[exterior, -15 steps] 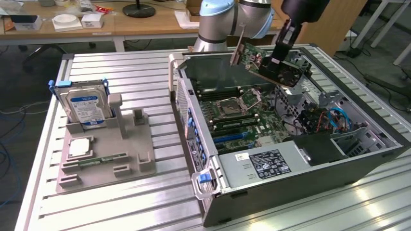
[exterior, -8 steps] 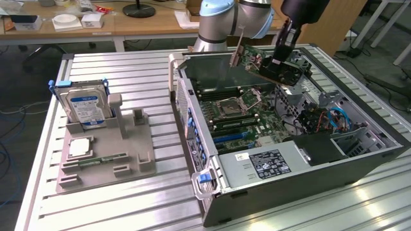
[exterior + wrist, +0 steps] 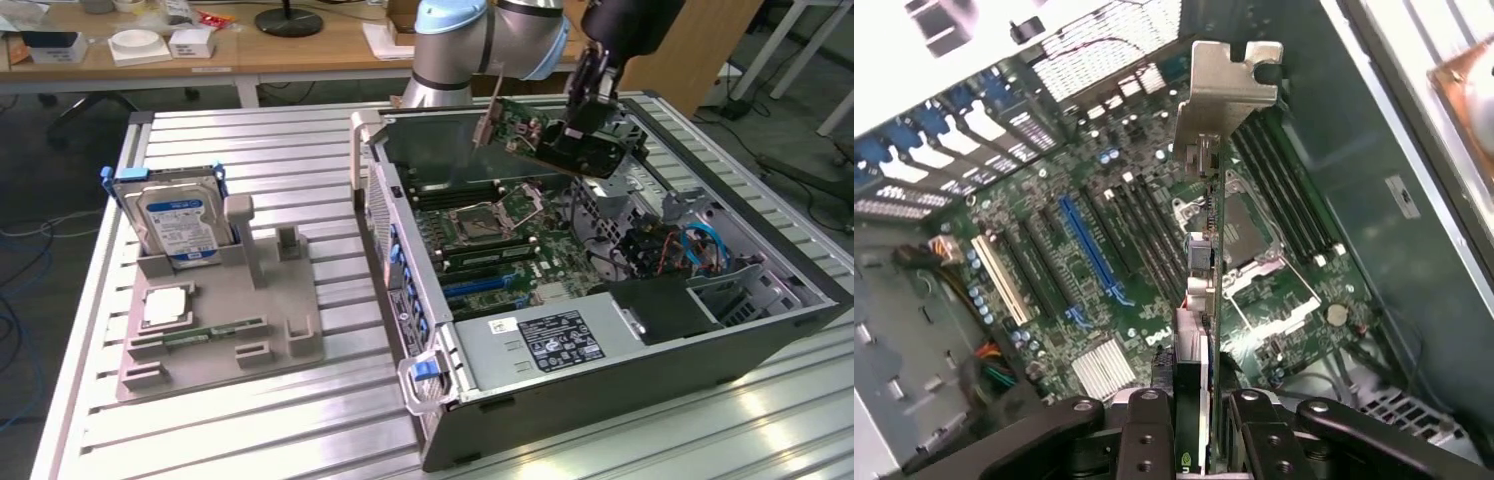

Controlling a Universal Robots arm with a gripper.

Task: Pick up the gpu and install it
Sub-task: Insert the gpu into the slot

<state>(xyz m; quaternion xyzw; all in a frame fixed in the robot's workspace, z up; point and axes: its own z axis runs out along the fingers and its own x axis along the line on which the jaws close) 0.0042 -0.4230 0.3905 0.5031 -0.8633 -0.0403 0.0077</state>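
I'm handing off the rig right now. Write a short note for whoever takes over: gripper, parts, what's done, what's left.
Gripper: shut on the gpu, which is clamped edge-on between its fingers.
gpu: in the air above the open computer case, over the motherboard and not in any slot.
Hard drive: standing in the grey holder beside the case.
Done: gpu picked up.
Left: gpu not yet seated.

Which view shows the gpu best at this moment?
The exterior view: it shows the gpu broadside, held by the gripper above the open computer case. The wrist view shows it edge-on, with its metal bracket, between the fingers, over the motherboard.
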